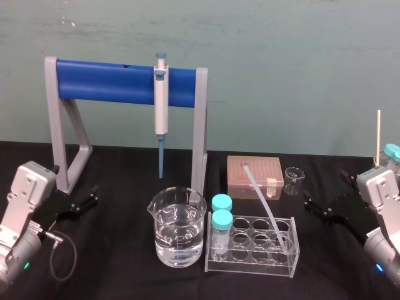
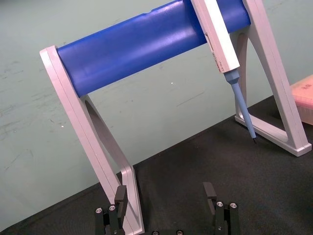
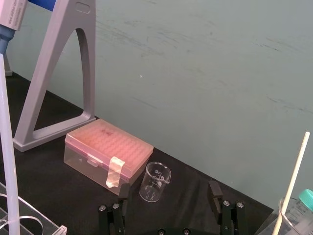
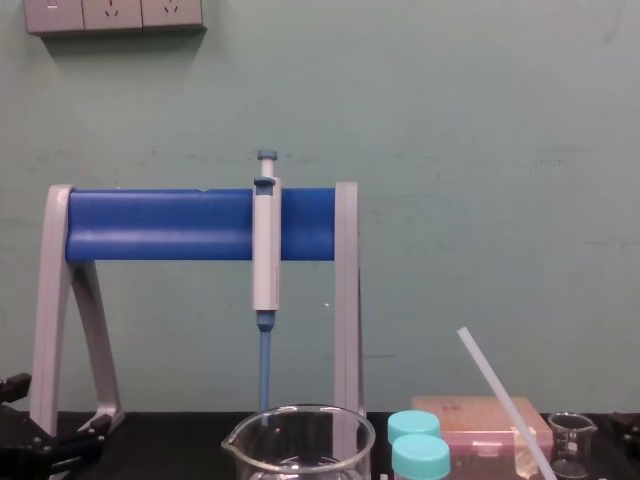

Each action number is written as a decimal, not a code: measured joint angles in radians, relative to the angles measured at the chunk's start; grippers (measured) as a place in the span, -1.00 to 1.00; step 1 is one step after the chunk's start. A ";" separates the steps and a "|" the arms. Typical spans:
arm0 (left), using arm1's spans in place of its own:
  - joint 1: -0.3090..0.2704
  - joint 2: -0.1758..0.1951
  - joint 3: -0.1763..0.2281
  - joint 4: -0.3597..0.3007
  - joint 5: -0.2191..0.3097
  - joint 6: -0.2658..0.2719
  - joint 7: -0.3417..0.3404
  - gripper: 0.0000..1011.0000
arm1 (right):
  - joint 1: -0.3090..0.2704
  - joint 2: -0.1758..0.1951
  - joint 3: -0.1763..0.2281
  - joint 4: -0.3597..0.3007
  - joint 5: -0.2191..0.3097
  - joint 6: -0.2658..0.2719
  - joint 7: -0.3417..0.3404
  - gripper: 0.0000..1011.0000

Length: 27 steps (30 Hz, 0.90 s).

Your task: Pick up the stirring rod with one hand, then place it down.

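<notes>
The stirring rod (image 1: 265,206) is a translucent-white rod leaning in the clear tube rack (image 1: 250,259), its top end over the pink box. It also rises at a slant in the chest view (image 4: 497,388) and runs along the edge of the right wrist view (image 3: 8,152). My right gripper (image 1: 317,207) hovers low over the black table to the right of the rack, open with nothing between its fingers (image 3: 214,190). My left gripper (image 1: 86,202) rests at the far left by the stand's foot, open and empty (image 2: 165,197).
A grey stand with a blue bar (image 1: 125,81) holds a pipette (image 1: 161,106). In front stand a large beaker of water (image 1: 177,228) and two teal-capped tubes (image 1: 221,222). A pink box (image 1: 254,177) and a small beaker (image 1: 292,180) sit behind. A thin cream stick (image 1: 378,134) stands at far right.
</notes>
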 joint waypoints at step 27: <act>0.000 0.000 0.000 0.000 0.000 0.000 0.000 0.98 | -0.008 -0.041 0.011 -0.047 -0.119 -0.368 0.046 0.98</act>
